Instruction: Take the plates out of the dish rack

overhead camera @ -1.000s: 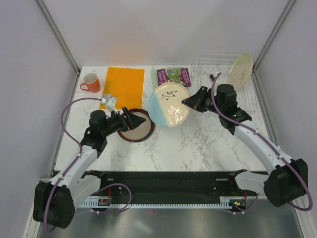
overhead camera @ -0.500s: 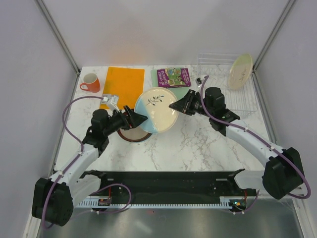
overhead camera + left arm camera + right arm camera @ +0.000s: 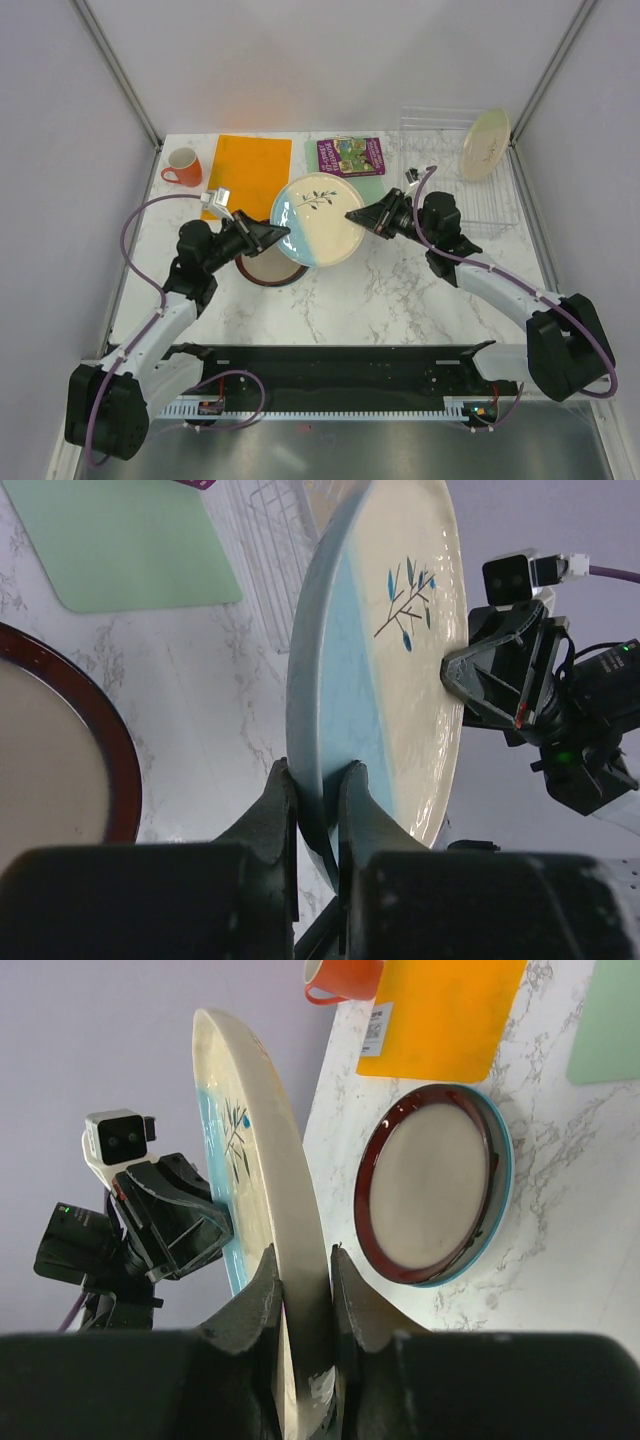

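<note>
- The left gripper [image 3: 318, 780] is clamping narrow on the blue rim of the sprig plate [image 3: 318, 222], with one jaw on each face.
- The right gripper [image 3: 300, 1260] is pinching the opposite, cream rim in the same way — so both arms are holding one plate between them.
- The sprig plate is hanging clear of the table, well to the left of the rack [image 3: 497, 203], with its face tilting up toward the top camera.
- The step in hand, as I judge it, is a hand-over in mid-air: the plate is out of the rack and passing from the right arm to the left.
- The maroon plate [image 3: 268, 270] is lying flat farther left of the rack, partly under the sprig plate's near edge — likely the place for stacking.
- The beige plate [image 3: 485, 143] is standing on edge in the rack's far end, not yet unloaded.
- The next move calls for the right jaws to open and draw back toward the rack before the left arm moves; if both pull at once, the plate is being twisted.
- After that the left arm needs to level the plate and lower it onto the maroon one.
</note>
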Robot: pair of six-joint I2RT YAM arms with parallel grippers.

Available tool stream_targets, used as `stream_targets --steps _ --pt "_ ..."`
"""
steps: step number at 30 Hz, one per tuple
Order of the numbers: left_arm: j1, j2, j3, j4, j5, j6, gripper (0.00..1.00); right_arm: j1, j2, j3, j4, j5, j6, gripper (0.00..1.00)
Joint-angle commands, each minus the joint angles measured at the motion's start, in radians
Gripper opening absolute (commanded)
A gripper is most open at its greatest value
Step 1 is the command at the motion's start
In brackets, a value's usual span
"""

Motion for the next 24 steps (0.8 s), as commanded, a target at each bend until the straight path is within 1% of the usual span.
stream_targets --steps 1,4,5,6,8,9,10,11,12,13,14,16,17,18,20,21,24 --pt "-0.024 -0.015 -0.013 0.084 -0.001 0.169 0.02 0.042 -0.030 0.024 0.085 -0.080 0.087 0.00" --pt "-0.024 -0.043 -0.018 0.067 -0.002 0.171 0.02 0.041 -0.044 0.033 0.013 -0.061 0.044 0.28" --pt "-0.024 -0.047 -0.016 0.044 0.001 0.174 0.02 0.039 -0.047 0.039 -0.013 -0.052 0.011 0.49" --pt "-0.023 -0.052 -0.010 0.029 0.005 0.180 0.02 0.041 -0.053 0.045 -0.044 -0.038 -0.009 0.58" --pt "-0.023 -0.064 -0.007 -0.008 0.021 0.191 0.02 0.041 -0.070 0.074 -0.135 0.000 -0.051 0.68" --pt "-0.023 -0.067 -0.004 -0.020 0.021 0.195 0.02 0.039 -0.078 0.087 -0.170 0.017 -0.108 0.70" --pt "-0.023 -0.073 -0.002 -0.037 0.022 0.205 0.02 0.038 -0.091 0.120 -0.251 0.038 -0.138 0.72" --pt "-0.023 -0.084 -0.002 -0.051 0.025 0.208 0.02 0.039 -0.096 0.140 -0.291 0.081 -0.165 0.74" --pt "-0.024 -0.090 -0.002 -0.075 0.025 0.214 0.02 0.039 -0.102 0.160 -0.326 0.094 -0.220 0.74" --pt "-0.023 -0.096 -0.004 -0.086 0.028 0.221 0.02 0.039 -0.110 0.200 -0.386 0.110 -0.245 0.74" --pt "-0.023 -0.104 -0.005 -0.097 0.028 0.225 0.02 0.039 -0.114 0.220 -0.411 0.129 -0.273 0.76" --pt "-0.024 -0.128 -0.014 -0.125 0.028 0.234 0.02 0.036 -0.125 0.284 -0.518 0.202 -0.346 0.77" --pt "-0.024 -0.138 -0.016 -0.137 0.027 0.237 0.02 0.038 -0.133 0.308 -0.553 0.234 -0.370 0.78" --pt "-0.024 -0.151 -0.018 -0.148 0.025 0.241 0.02 0.038 -0.139 0.328 -0.583 0.309 -0.391 0.79" --pt "-0.024 -0.159 -0.016 -0.175 0.025 0.255 0.02 0.030 -0.160 0.387 -0.649 0.363 -0.457 0.82" --pt "-0.024 -0.161 -0.011 -0.184 0.033 0.255 0.02 0.029 -0.167 0.410 -0.690 0.415 -0.480 0.82" --pt "-0.024 -0.161 -0.020 -0.207 0.086 0.255 0.02 0.016 -0.180 0.502 -0.759 0.503 -0.560 0.85"
